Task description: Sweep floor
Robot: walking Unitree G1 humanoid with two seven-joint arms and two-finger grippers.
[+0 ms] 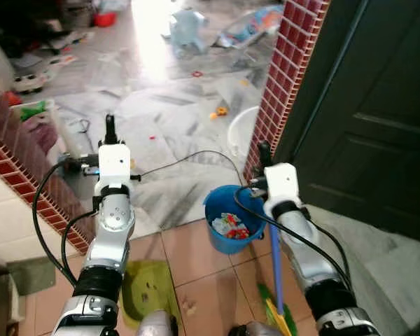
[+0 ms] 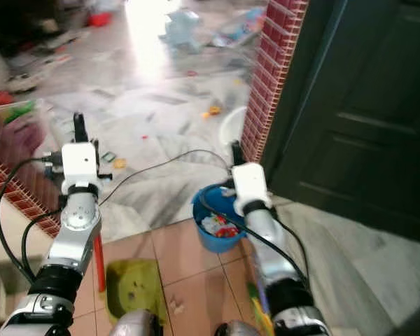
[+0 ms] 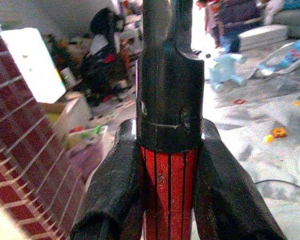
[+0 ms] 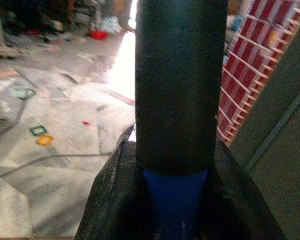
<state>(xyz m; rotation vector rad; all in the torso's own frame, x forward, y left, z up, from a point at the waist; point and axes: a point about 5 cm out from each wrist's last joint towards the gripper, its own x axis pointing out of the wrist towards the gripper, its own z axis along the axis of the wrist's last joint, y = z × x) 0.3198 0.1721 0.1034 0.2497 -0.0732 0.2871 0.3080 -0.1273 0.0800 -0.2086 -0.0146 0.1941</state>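
Floor: terracotta tiles (image 1: 196,259) under both arms, giving way ahead of the grippers to grey marbled flooring (image 1: 161,133). Small toys and scraps lie scattered across the marbled area, well beyond both grippers. A black cable (image 1: 189,157) runs over it between the two arms. A red brick-tile pillar (image 1: 287,77) rises just ahead of the right gripper, with a dark door (image 1: 364,112) to that gripper's right. A tall brick-tile pillar (image 1: 28,175) stands left of the left gripper.

Containers: a blue bucket (image 1: 220,241) sits on the tiles just left of and below the right gripper, holding mixed coloured litter (image 1: 231,225). A white basin (image 1: 239,129) stands beyond it at the pillar's foot.

Left gripper (image 3: 169,200): fingers pinched on a red ribbed handle (image 3: 169,195) with a black cap; a green dustpan (image 1: 147,290) lies below that arm.

Right gripper (image 4: 175,200): fingers clamped on the blue broom handle (image 1: 275,273), black-capped, its green and yellow head (image 1: 280,318) on the tiles below the forearm.
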